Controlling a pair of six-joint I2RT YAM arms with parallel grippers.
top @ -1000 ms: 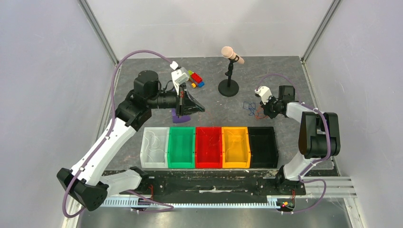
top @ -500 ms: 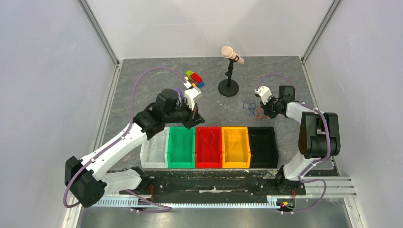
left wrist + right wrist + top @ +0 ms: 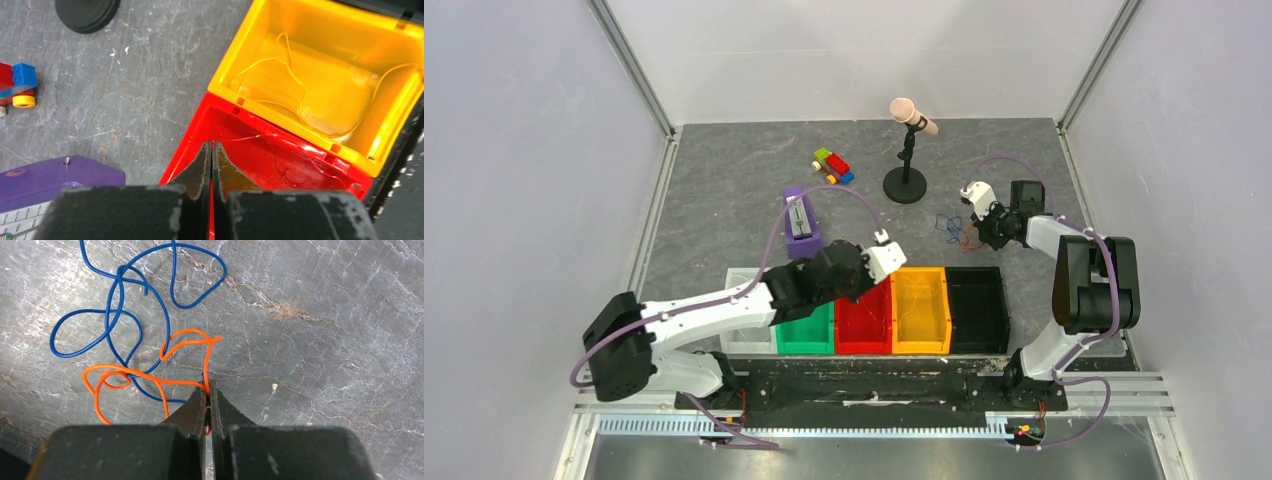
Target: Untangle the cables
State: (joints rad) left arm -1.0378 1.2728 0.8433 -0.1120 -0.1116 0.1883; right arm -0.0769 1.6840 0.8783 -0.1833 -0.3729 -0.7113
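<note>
Grey stone-patterned table (image 3: pixel 724 200) seen from above, with a row of coloured bins (image 3: pixel 804 330) along its near edge. The left arm (image 3: pixel 714 308) stretches across the row to the red bin (image 3: pixel 864 325). Near the right edge, just behind the black bin (image 3: pixel 977 305), the right gripper (image 3: pixel 972 232) sits at a small tangle of cables (image 3: pixel 949 228).

Left wrist view: the left gripper (image 3: pixel 211 145) hovers over a corner of the red bin, fingers pressed together. A thin red wire (image 3: pixel 250 136) runs from right beside the tips into the bin; whether it is pinched cannot be told. A yellow wire (image 3: pixel 289 57) lies in the yellow bin (image 3: pixel 350 45).

Right wrist view: the right gripper's fingers are closed on an orange wire (image 3: pixel 150 378) lying on the table. Its loops cross a blue wire (image 3: pixel 119 300), which threads through one of them.

Freeing the orange wire probably calls for a firm pinch and a slow, low pull away from the blue loops, stopping if the blue one drags along. A second hold on the blue wire would likely help.
</note>
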